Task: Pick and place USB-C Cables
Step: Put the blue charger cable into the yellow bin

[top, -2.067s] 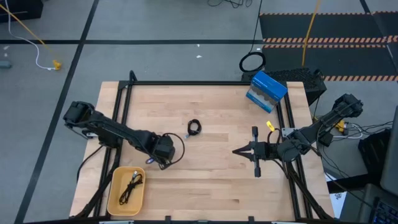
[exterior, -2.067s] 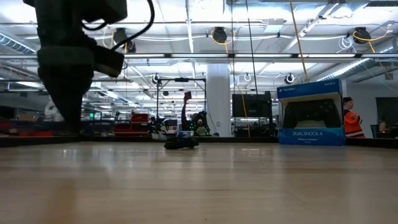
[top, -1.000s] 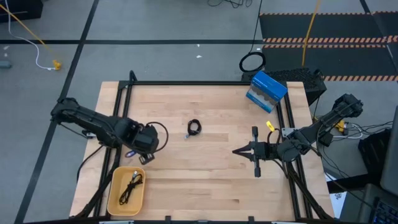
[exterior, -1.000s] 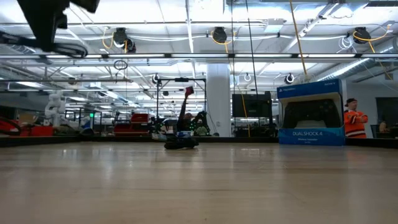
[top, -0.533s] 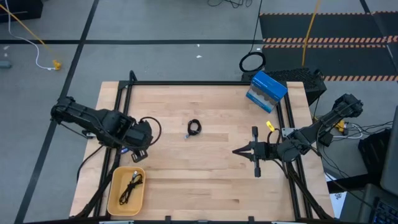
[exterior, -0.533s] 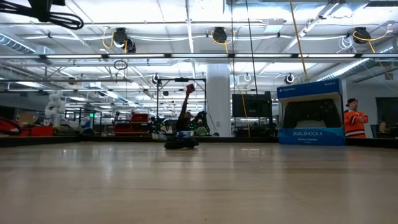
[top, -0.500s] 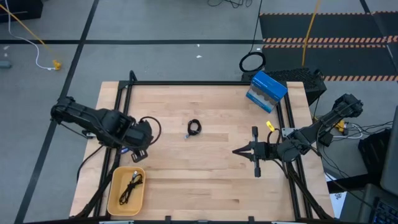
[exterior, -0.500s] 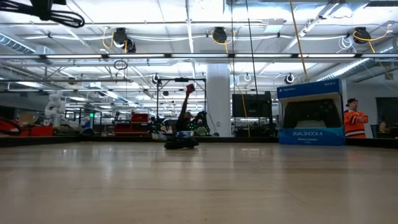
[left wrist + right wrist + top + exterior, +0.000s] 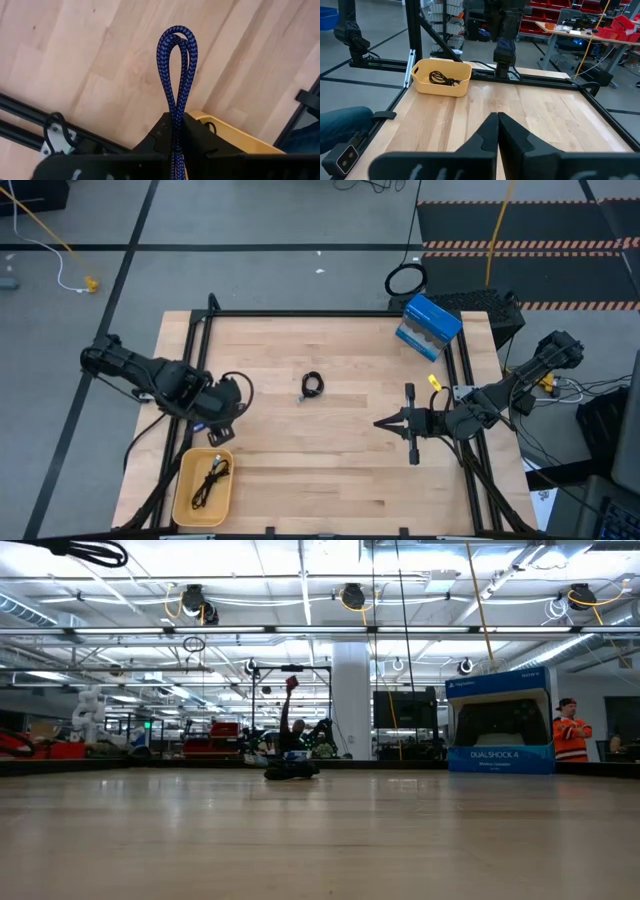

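The purple USB-C cable [image 9: 176, 65] is a braided bundle, and my left gripper [image 9: 174, 124] is shut on it. That gripper [image 9: 213, 412] points down above the table's left side, just beyond the yellow bin [image 9: 181, 483]. A loose black cable [image 9: 212, 478] lies in the bin. A tight black coil [image 9: 312, 386] rests on the table's middle, seen far off in the low view as the coil [image 9: 291, 770]. My right gripper [image 9: 380, 422] is shut on nothing and held level over the right half. My left gripper pinches the purple cable bundle [image 9: 174, 117] between its two fingers [image 9: 197, 134], which point down from above. The bundle's folded loop end [image 9: 177, 37] sticks out past the fingertips, several strands side by side. The cable is lifted clear of the table.
A blue box [image 9: 430, 325] stands at the far right corner. A black frame rail [image 9: 195, 350] runs along the table's edges. A large black ring of cable [image 9: 405, 280] lies on the floor beyond the table. People show in the room behind the table.
My left gripper has risen and gone toward the table's left edge, still shut on the purple cable, which stays clear of the table. In the low view the arm has climbed out of the top of the picture.
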{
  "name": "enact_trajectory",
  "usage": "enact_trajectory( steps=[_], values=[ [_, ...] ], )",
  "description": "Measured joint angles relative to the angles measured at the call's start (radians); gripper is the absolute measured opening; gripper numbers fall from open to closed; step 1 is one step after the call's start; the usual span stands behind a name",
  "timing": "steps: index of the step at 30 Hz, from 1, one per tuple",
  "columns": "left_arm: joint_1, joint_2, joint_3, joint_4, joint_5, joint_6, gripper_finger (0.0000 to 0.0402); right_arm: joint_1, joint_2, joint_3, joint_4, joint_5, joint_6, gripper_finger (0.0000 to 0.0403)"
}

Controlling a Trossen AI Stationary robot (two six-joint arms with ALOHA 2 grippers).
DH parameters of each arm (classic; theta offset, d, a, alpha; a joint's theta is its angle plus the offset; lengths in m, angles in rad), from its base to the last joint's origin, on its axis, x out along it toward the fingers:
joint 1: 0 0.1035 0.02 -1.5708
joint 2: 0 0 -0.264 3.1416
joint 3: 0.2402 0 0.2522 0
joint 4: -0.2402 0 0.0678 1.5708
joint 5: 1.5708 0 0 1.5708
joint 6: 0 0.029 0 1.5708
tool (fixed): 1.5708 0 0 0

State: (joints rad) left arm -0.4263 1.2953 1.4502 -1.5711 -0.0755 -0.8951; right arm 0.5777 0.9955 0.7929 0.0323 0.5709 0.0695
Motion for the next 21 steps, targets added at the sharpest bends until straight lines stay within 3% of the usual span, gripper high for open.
enact_trajectory(
  steps=[11,21],
  values=[
    [-0.249,0.000,-0.013,0.003,-0.015,-0.379,0.0022,0.000,0.000,0.000,0.004,0.001,0.015,0.0000],
    [-0.460,0.002,-0.095,0.022,0.000,-0.814,0.0022,-0.002,0.000,0.000,0.121,0.003,-0.118,0.0000]
  ],
)
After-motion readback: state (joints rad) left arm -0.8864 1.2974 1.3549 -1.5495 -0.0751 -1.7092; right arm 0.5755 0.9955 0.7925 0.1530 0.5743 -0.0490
